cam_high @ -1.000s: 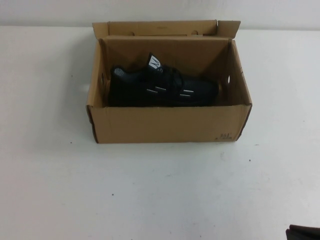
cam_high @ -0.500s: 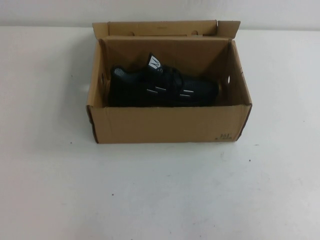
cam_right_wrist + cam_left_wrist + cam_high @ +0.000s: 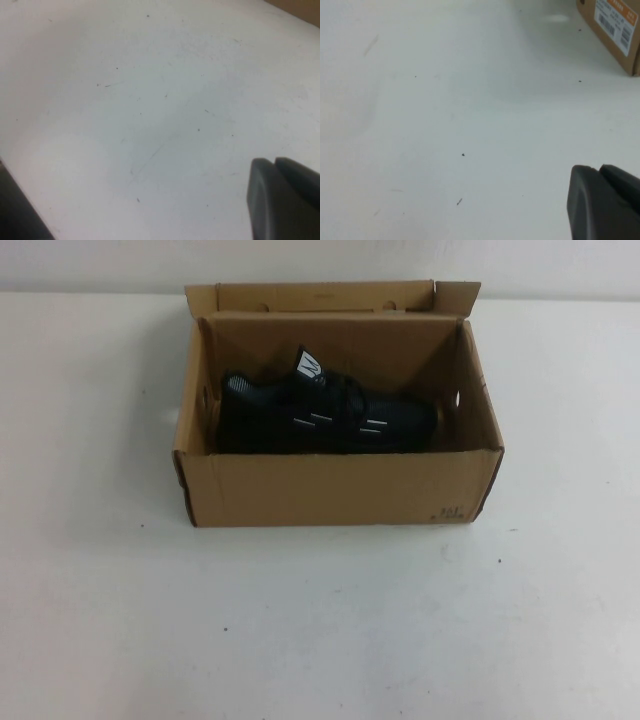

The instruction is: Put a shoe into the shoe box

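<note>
Change: we note the right arm gone from the high view's corner since a second ago.
Shoe: black knit sneaker (image 3: 325,415) lies inside brown cardboard shoe box (image 3: 335,490); we judge the task done.
Grippers: left gripper (image 3: 602,202) and right gripper (image 3: 282,197), fingers together, hold nothing above the white table (image 3: 300,620).

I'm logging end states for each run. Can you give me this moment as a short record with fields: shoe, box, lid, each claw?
shoe: black sneaker lying inside the box, toe toward the robot's right
box: brown cardboard, upright on the white table
lid: open, flap standing at the far side
left claw: shut, over bare table, holding nothing, box corner visible nearby
right claw: shut, over bare table, holding nothing
arms in high view: neither visible
</note>
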`<state>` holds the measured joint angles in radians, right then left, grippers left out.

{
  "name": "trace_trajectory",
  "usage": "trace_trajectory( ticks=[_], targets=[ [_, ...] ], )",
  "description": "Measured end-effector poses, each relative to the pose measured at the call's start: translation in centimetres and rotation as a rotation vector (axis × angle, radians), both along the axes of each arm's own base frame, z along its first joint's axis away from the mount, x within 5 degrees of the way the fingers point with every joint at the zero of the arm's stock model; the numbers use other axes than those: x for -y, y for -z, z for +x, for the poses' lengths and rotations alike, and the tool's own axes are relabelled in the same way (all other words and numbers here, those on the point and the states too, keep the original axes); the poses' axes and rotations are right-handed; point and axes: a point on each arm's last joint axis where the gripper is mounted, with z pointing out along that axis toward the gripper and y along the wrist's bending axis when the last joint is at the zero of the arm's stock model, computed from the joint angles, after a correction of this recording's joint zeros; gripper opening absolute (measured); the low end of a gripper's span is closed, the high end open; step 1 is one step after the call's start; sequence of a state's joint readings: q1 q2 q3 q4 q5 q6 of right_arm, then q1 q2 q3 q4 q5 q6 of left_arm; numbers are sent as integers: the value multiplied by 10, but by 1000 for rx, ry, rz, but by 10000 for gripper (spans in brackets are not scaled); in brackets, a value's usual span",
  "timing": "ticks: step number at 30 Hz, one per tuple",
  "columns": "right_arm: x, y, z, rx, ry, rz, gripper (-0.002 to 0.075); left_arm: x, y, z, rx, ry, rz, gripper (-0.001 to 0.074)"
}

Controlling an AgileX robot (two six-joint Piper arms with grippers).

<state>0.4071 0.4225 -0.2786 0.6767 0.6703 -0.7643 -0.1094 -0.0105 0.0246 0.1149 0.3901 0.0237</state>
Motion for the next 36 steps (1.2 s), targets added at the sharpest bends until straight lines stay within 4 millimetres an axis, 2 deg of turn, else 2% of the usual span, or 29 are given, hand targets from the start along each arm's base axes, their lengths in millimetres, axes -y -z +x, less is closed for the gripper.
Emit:
trace_trajectory(
  ticks=[10, 15, 23, 29, 36],
  targets=[
    [0, 0, 0, 2, -3, 1, -17, 0, 0, 0, 0, -1, -2, -1],
    [-1, -5, -11, 51, -70, 30, -17, 0, 0, 0, 0, 0, 3, -1],
    [-2, -6, -12, 55, -73, 55, -17, 0, 0, 0, -1, 4, 9, -1],
    [5, -15, -4, 211, 24, 55, -17, 0, 0, 0, -1, 4, 9, -1],
    [19, -27, -13, 376, 131, 119, -17, 0, 0, 0, -1, 4, 9, -1]
  ],
)
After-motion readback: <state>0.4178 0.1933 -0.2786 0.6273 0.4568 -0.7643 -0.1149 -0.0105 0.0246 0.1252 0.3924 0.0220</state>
